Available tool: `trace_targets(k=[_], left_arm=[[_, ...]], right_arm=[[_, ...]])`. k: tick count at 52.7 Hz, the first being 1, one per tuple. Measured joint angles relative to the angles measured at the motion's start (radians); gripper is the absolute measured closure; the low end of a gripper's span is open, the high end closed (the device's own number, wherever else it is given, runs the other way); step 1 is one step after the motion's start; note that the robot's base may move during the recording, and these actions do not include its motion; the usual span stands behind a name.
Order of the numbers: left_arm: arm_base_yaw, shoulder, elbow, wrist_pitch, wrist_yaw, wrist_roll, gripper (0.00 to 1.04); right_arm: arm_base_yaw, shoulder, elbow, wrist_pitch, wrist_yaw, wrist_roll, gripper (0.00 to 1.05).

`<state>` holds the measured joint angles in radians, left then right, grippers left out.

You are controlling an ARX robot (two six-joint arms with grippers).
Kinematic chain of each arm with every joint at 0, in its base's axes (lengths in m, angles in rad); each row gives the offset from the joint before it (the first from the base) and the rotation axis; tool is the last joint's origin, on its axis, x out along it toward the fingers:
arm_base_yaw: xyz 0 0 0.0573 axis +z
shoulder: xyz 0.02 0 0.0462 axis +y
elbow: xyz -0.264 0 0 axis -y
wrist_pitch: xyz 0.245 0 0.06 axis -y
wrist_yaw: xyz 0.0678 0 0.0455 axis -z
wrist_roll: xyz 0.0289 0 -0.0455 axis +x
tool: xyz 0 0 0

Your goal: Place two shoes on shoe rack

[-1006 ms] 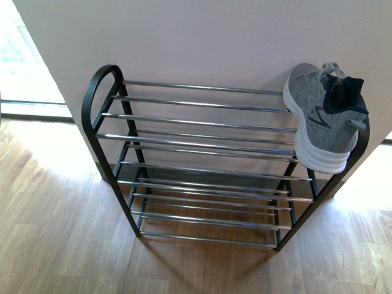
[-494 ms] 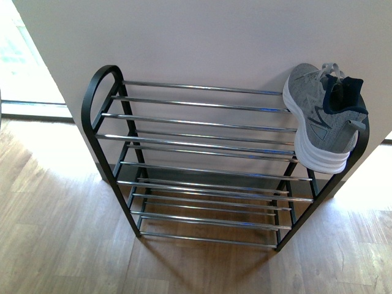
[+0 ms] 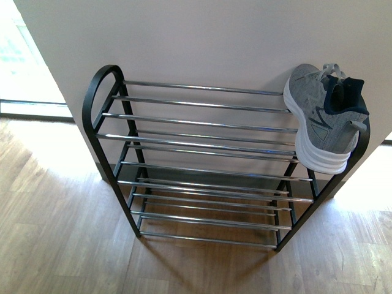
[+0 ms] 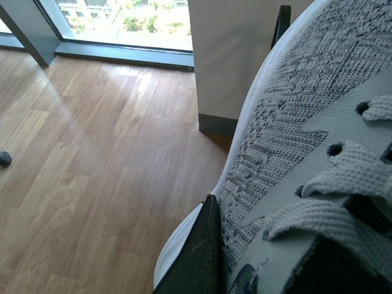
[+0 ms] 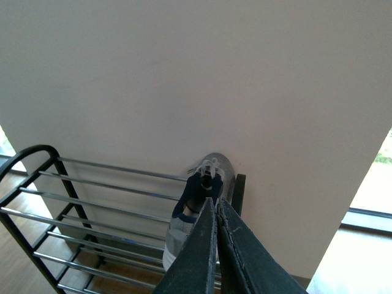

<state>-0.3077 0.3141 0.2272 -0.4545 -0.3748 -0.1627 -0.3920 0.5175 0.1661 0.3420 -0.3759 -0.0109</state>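
Left claw (image 4: 264, 257) clamps my grey sneaker (image 4: 294, 122); right claw (image 5: 214, 202) pinched together, empty. Other sneaker (image 3: 323, 119) on shoe rack's (image 3: 86, 110) top-right end.

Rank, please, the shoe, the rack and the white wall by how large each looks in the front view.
1. Wall: largest, and it runs out of frame.
2. Rack
3. Shoe: smallest, at the rack's end.

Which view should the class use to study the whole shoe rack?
The front view: the shoe rack appears whole, both arched ends and every tier. The right wrist view shows only some bars and one arch, partly behind the shut right claw. The left wrist view shows the shoe in the left claw, no clear rack.
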Motion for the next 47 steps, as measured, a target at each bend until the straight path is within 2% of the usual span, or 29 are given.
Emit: trace_targets(k=[14, 25, 29, 31, 43, 47], left_arm=[[0.000, 0.000, 0.000, 0.000, 0.000, 0.000, 1.03], [0.000, 0.000, 0.000, 0.000, 0.000, 0.000, 1.03], [0.000, 0.000, 0.000, 0.000, 0.001, 0.000, 1.03], [0.000, 0.000, 0.000, 0.000, 0.000, 0.000, 1.03], [0.000, 0.000, 0.000, 0.000, 0.001, 0.000, 1.03], [0.000, 0.000, 0.000, 0.000, 0.001, 0.000, 1.03]], right_arm=[[0.174, -0.152, -0.079, -0.071, 0.170, 0.000, 1.03], [0.254, -0.232, -0.109, -0.116, 0.246, 0.000, 1.03], [0.353, -0.266, -0.119, -0.142, 0.364, 0.001, 1.03], [0.375, -0.278, -0.123, -0.148, 0.363, 0.001, 1.03], [0.388, -0.342, -0.141, -0.163, 0.375, 0.001, 1.03], [0.389, -0.452, -0.140, -0.310, 0.376, 0.001, 1.03]])
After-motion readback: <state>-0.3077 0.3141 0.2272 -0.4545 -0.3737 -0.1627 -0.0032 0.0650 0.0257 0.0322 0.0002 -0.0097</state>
